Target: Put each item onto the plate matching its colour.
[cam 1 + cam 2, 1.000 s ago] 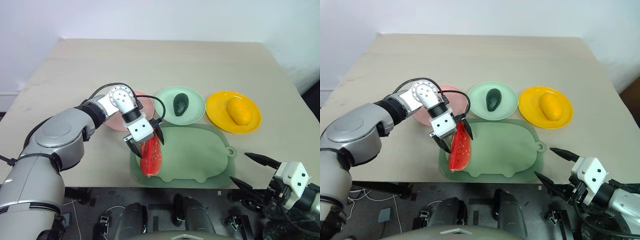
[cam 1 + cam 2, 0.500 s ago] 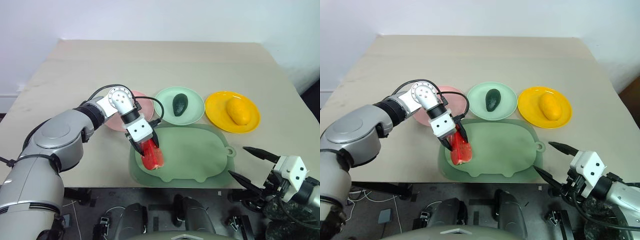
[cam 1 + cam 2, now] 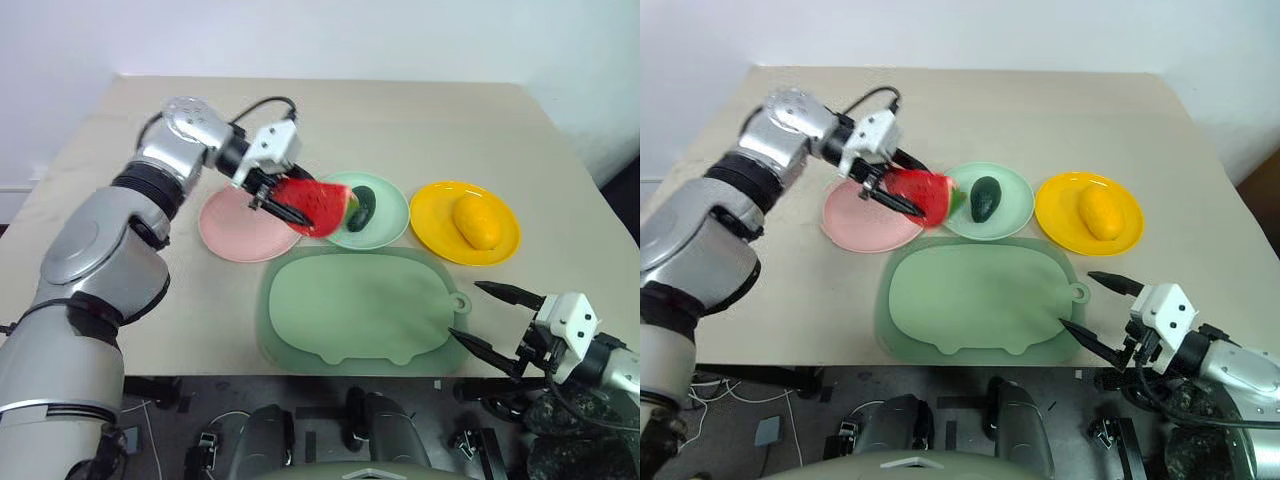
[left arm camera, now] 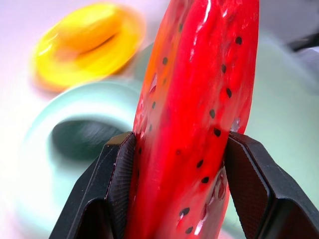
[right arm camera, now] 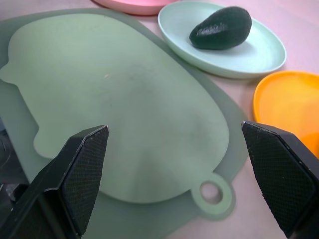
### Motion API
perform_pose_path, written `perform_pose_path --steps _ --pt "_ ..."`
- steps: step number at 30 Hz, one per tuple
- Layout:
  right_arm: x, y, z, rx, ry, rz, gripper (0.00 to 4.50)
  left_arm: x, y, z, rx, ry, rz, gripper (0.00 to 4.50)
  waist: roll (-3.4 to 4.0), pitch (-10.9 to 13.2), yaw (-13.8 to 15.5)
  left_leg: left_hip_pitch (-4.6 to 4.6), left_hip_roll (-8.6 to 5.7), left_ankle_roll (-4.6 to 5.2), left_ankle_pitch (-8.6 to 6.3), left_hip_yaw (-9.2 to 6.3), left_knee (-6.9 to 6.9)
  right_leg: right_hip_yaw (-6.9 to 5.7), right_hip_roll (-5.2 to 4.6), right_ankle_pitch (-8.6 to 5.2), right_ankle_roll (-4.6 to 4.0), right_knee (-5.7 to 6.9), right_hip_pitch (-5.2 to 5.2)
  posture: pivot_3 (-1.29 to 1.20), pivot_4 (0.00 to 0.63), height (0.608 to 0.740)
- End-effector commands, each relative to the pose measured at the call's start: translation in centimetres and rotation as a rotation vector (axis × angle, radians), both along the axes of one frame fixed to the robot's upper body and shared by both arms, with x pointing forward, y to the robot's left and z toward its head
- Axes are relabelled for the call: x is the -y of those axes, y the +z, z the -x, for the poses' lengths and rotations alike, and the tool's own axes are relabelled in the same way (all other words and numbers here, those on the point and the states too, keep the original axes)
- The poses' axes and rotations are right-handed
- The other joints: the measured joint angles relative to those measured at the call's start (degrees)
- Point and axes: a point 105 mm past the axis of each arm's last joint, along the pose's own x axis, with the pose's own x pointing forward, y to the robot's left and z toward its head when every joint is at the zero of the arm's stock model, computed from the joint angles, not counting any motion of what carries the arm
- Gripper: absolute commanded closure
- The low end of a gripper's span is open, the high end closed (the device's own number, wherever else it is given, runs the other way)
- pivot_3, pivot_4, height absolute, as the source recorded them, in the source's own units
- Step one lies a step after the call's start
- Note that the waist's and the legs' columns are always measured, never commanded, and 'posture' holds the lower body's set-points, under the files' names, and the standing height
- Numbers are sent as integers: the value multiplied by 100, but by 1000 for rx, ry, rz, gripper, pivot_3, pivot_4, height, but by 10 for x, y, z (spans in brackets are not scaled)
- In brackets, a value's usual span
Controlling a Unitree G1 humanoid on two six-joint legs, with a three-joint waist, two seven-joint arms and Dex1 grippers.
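Now the left gripper (image 3: 283, 197) has its jaws pinching the watermelon slice (image 3: 318, 205) aloft, its far end overhanging the mint green plate (image 3: 388, 228); better to swing it back over the pale pink plate (image 3: 240, 232) below the jaws, lower, then release; the right gripper (image 3: 487, 316) hangs spread, idle.

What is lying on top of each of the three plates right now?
The green plate holds the avocado, the yellow plate the mango. The pink plate is bare, though the held watermelon slice covers its edge.

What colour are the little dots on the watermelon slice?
Black seed dots on the red flesh of the watermelon slice, seen best in the left wrist view.
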Motion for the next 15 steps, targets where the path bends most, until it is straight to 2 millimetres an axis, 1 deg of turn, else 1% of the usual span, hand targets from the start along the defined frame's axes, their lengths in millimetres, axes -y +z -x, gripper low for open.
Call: perform_pose_path --steps 1,6,10,14,15 --pt "-2 4 -2 6 22 -7 0 -29 -12 -5 6 91 -66 2097 0 0 2 0 0 0 0 0 0 -1 0 4 6 0 0 0 150 733" --pt "-4 5 -5 6 35 -11 0 -53 -34 -8 14 182 -129 2097 -1 0 12 -4 0 0 0 2 7 -2 -5 9 11 1 1 0 150 733" --pt "-6 7 -7 8 43 -14 0 -62 -40 -15 61 262 -133 2097 -3 1 22 -5 -3 0 0 1 10 -6 -12 10 13 3 2 0 150 733" --pt "-9 7 -9 9 48 -16 0 -67 -41 -22 112 323 -131 2097 -3 1 7 -3 -4 0 0 2 9 -7 -12 12 17 5 2 0 150 733" --pt "-9 7 -9 10 49 -17 0 -68 -41 -23 121 337 -126 1763 -3 1 6 -1 -4 0 0 3 9 -7 -12 13 17 8 2 0 150 733"
